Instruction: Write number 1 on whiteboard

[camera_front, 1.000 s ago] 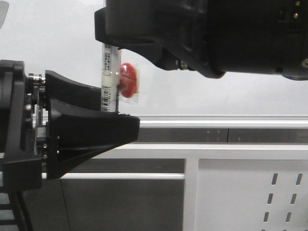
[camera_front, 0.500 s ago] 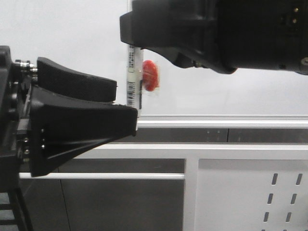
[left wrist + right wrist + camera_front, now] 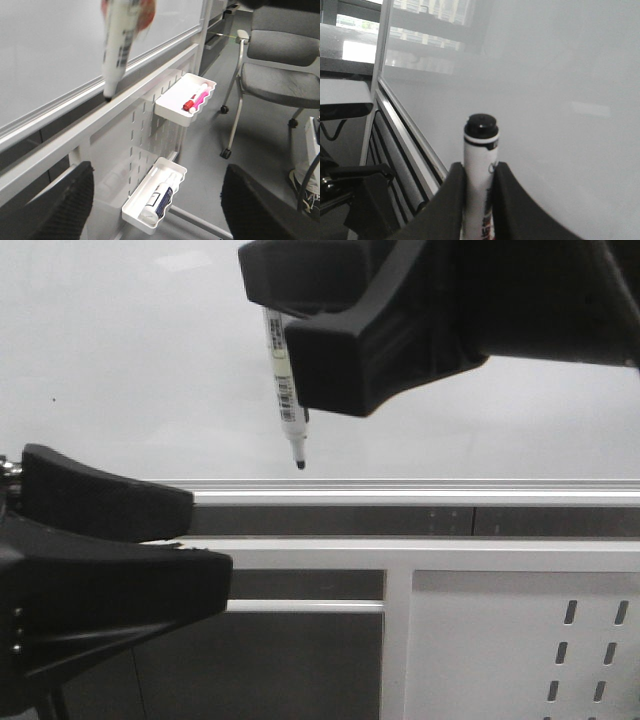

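Observation:
The whiteboard fills the upper part of the front view, with its silver frame edge below. No number 1 stroke shows on it. My right gripper is shut on a white marker held tip down, and the black tip sits just above the frame edge. I cannot tell whether the tip touches the board. The right wrist view shows both fingers clamped on the marker. My left gripper is open and empty, low on the left below the marker. The left wrist view shows the marker too.
A white perforated panel hangs under the board. It carries an upper tray with red and pink markers and a lower tray with a bottle. An office chair stands on the floor beside it. A tiny black speck marks the board.
My left gripper has dropped down and to the left, away from the marker. My right gripper has moved right and up, and the marker's black tip now shows. The red object beside it is gone from the front view.

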Controlling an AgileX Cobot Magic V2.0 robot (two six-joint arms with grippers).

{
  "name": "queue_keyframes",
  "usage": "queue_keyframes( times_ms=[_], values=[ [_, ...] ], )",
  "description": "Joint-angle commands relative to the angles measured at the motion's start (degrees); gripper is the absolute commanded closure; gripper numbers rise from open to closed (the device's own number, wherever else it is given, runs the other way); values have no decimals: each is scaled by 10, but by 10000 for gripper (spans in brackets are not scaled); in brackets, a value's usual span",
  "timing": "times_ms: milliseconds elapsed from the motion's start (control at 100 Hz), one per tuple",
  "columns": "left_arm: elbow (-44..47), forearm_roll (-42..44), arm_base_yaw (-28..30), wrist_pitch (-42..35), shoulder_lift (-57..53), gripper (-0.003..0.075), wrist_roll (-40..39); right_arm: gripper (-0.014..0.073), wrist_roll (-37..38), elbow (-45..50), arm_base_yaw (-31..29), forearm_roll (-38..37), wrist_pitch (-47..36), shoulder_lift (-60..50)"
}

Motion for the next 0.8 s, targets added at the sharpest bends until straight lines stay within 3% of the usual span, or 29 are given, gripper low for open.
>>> queue_keyframes(
  times_ms=[0,290,550,790],
  values=[
    [0,-32,-2,-123,-15,227,10,668,-44,-19,-4,-18,-70,-10],
    [26,-132,-2,-120,-14,227,27,668,-158,-19,-4,-62,-81,-10],
    [37,-165,-2,-120,-13,241,38,668,-302,-19,-4,-71,-81,-10],
    [37,-191,-2,-120,-13,248,54,668,-387,-19,-4,-81,-81,-9]
  ],
)
